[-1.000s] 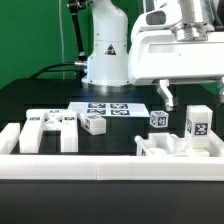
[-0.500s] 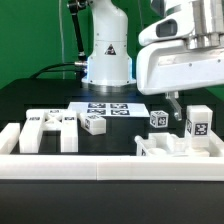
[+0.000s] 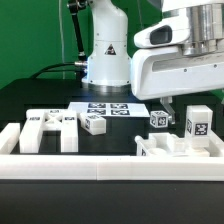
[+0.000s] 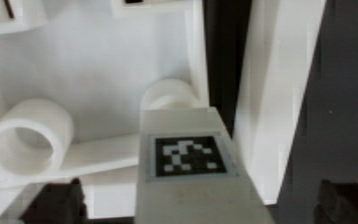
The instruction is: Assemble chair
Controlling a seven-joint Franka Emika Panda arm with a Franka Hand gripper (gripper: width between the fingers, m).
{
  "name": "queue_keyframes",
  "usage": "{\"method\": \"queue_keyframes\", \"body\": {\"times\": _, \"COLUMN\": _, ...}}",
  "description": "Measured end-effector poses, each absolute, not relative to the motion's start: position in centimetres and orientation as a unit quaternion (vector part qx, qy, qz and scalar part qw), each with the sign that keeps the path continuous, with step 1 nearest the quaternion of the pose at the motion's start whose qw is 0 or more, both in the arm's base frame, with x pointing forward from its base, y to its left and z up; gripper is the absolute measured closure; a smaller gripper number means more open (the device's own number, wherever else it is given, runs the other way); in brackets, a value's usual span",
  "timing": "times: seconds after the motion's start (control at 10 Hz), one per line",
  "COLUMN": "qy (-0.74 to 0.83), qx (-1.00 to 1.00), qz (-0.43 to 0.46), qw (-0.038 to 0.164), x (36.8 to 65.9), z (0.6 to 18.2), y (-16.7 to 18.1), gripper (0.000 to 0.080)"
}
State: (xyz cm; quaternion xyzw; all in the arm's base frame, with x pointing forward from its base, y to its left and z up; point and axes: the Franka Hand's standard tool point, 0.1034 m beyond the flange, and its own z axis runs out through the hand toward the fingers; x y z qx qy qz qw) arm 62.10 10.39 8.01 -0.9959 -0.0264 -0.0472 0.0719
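The chair is in loose white tagged parts. An upright tagged block (image 3: 197,122) stands at the exterior view's right on a low white part (image 3: 163,148). My gripper (image 3: 188,100) hangs right above that block, one dark finger (image 3: 164,103) showing beside it. In the wrist view the block (image 4: 194,160) stands between my two dark fingertips (image 4: 51,202), with a gap on each side, so my gripper (image 4: 197,206) is open around it without touching. A hollow round socket of the low white part shows beside the block.
A legged chair panel (image 3: 50,128) stands at the exterior view's left. Two small tagged cubes (image 3: 95,123) (image 3: 159,119) lie mid-table by the marker board (image 3: 110,108). A low white wall (image 3: 100,166) runs along the front. The robot base (image 3: 105,55) stands behind.
My gripper has come down and shifted toward the exterior view's right, closing in over the upright tagged block. The parts have not moved.
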Motion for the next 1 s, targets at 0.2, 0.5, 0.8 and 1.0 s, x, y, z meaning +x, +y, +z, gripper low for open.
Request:
{"method": "queue_keyframes", "body": {"times": 0.2, "qy": -0.024, "qx": -0.996, "qz": -0.05, "qw": 0.07, "x": 62.04, "z": 7.83, "y": 10.04, "gripper": 0.015}}
{"method": "queue_keyframes", "body": {"times": 0.5, "qy": -0.032, "qx": -0.996, "qz": -0.051, "qw": 0.07, "x": 62.58, "z": 8.37, "y": 10.27, "gripper": 0.0273}}
{"method": "queue_keyframes", "body": {"times": 0.8, "qy": -0.036, "qx": -0.995, "qz": -0.054, "qw": 0.07, "x": 62.78, "z": 8.49, "y": 10.24, "gripper": 0.051}}
{"method": "queue_keyframes", "body": {"times": 1.0, "qy": -0.021, "qx": -0.996, "qz": -0.053, "qw": 0.071, "x": 62.78, "z": 8.49, "y": 10.25, "gripper": 0.0509}}
